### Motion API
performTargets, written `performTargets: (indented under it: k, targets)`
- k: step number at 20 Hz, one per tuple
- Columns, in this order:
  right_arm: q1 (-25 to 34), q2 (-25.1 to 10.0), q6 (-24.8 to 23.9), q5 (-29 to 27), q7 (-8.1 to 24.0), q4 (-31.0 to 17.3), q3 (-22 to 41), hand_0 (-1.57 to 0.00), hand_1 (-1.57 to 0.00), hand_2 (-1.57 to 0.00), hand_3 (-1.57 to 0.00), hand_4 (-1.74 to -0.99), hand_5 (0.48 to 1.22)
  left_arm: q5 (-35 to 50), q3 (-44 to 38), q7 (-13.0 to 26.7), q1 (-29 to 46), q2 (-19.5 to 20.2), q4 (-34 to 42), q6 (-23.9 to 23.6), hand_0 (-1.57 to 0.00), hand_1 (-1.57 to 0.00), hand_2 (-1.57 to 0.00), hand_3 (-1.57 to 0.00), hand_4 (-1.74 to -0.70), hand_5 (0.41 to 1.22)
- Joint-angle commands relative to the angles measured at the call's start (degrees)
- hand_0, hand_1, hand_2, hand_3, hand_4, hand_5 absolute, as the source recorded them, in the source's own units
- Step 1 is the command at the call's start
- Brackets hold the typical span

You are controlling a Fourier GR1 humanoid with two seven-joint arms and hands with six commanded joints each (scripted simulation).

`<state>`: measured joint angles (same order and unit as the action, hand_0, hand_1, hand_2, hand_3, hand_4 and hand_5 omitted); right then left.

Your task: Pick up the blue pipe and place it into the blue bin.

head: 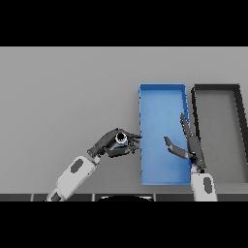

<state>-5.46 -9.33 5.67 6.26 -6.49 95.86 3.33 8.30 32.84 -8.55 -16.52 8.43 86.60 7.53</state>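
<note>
The blue pipe (121, 140) is a short tube seen end-on, its dark bore facing up. My left hand (109, 142) is shut on it, fingers and thumb curled round it, just left of the blue bin (162, 97). The bin is a long rectangular tray with nothing inside. My right hand (189, 140) hovers over the bin's right wall, open, with straight fingers pointing away from me and the thumb out to the left.
A black bin (219, 88) with a grey floor stands right of the blue bin, almost touching it. The grey table (63, 92) stretches to the left and far side.
</note>
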Motion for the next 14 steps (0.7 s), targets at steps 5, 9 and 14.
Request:
performTargets:
  k: [5,9,14]
  targets:
    - [-0.7,0.1,-0.3,0.7,-1.5,0.3,0.2,0.00,0.00,0.00,0.00,-1.195,0.635,0.7,0.9,4.5,-1.5,0.7,2.5,1.1,-1.56,-1.56,-1.56,-1.44,-1.73,1.218]
    - [-1.1,0.0,-0.6,0.2,-1.5,0.8,-0.3,0.00,0.00,0.00,0.00,-1.177,0.629,0.8,1.5,6.1,-1.5,0.2,3.2,1.1,-1.57,-1.57,-1.57,-1.44,-1.73,1.219]
    - [-1.9,0.3,-1.0,0.5,-1.2,2.3,0.1,0.00,0.00,0.00,0.00,-1.209,0.623,0.5,1.5,6.7,-1.7,0.6,3.4,1.3,-1.57,-1.57,-1.57,-1.44,-1.73,1.220]
